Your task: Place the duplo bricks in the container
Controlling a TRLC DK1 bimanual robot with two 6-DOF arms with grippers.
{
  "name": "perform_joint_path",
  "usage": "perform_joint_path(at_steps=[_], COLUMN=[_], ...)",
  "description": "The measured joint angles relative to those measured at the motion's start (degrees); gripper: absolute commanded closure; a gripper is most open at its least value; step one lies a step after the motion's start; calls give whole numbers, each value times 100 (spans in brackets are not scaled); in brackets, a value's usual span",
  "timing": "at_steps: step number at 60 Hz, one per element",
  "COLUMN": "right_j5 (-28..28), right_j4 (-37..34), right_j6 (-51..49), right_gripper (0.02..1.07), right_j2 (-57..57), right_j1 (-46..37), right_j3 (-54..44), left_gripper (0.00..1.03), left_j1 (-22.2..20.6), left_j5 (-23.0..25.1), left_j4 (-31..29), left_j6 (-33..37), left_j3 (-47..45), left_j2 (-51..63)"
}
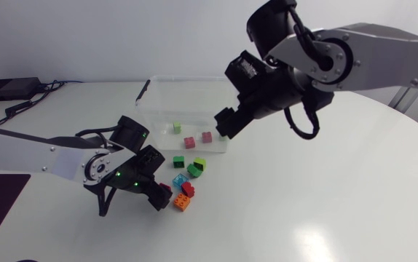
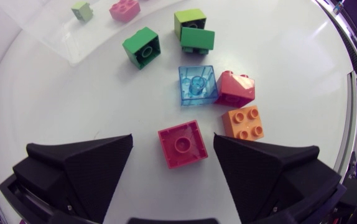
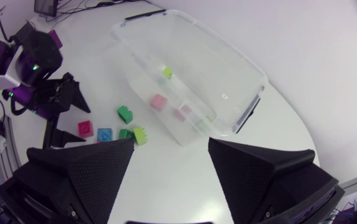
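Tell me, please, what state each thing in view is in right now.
Container: lid off, holding a light green brick and two pink bricks.
Left claw: open, fingers either side of a red brick, not gripping.
Red brick: flat on the table, upside down.
Right claw: open, empty.
Orange brick: on the table, studs up.

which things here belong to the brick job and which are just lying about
Job: clear container; red brick between the left gripper's open fingers; orange brick, blue brick, green bricks loose nearby; pink brick, light green brick already inside.
Lying about: black box and cables at the table's far corner.
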Motion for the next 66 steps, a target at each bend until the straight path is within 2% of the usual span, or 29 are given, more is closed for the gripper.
perform_joint_path(at_steps=[3,5,7,15,26,41,51,66], right_j5=[-13,-17,-31,-81,-501,-876,-916,-1001], right_j4=[2,0,9,83,175,164,52,-240], right_j6=[-17,-22,-39,-103,-103,-103,-103,-103], right_gripper=[20,20,20,20,20,20,20,20], right_j2=[-72,-94,-96,-70,140,542,807,1287], right_j1=[144,249,356,702,953,1132,1241,1412], right_j3=[-181,-297,-404,-800,-997,-1005,-992,-693], left_gripper=[47,64,73,76,77,77,77,77], left_j1=[0,0,0,0,63,669,1069,1172], left_j5=[-13,-15,-20,-37,-35,186,372,527], left_j4=[0,2,2,2,0,-271,-568,-610], left_j6=[-4,-15,-17,-20,-20,-17,-17,-216], left_j3=[50,79,98,103,101,157,748,1860], left_j2=[98,160,205,247,105,-1027,-1482,-1679])
